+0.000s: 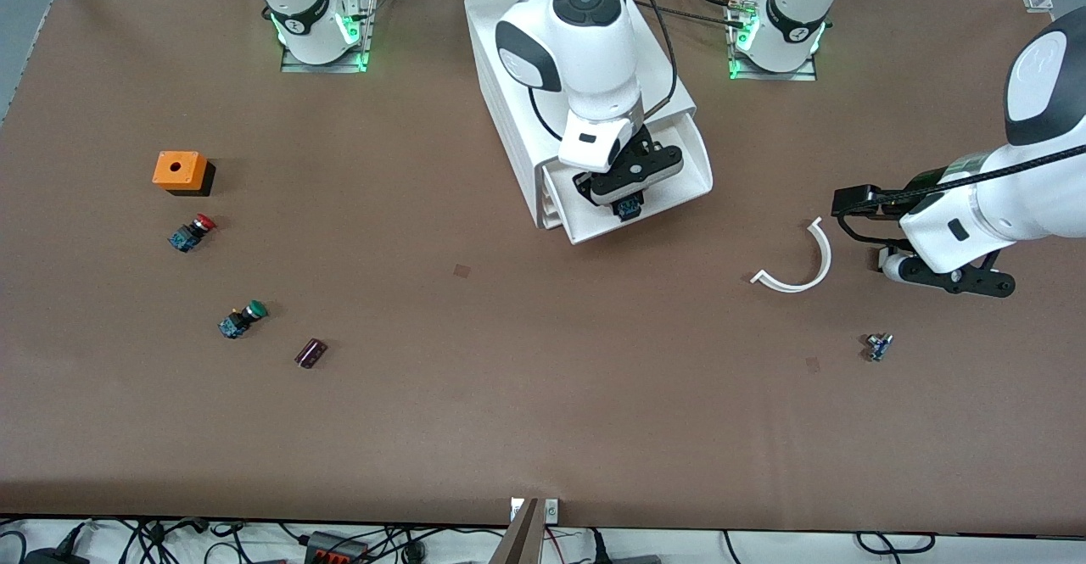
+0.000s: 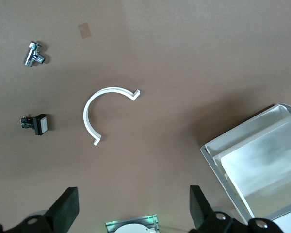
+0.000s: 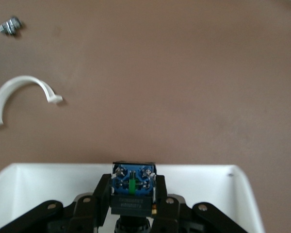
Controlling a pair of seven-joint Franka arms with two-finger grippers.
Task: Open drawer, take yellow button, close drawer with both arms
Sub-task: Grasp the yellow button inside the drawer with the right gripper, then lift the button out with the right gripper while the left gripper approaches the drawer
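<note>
Nearest you, toward the left arm's end of the desk, your left gripper waits above bare desk beside a white curved clip, fingers spread apart. Farther back, your right gripper hangs over the pulled-out drawer, fingers clamped on the button, blue base showing.

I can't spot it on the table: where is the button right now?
The button is clamped in the right end effector, held over the pulled-out top drawer of the white cabinet, blue terminal end showing in the right wrist view.
</note>
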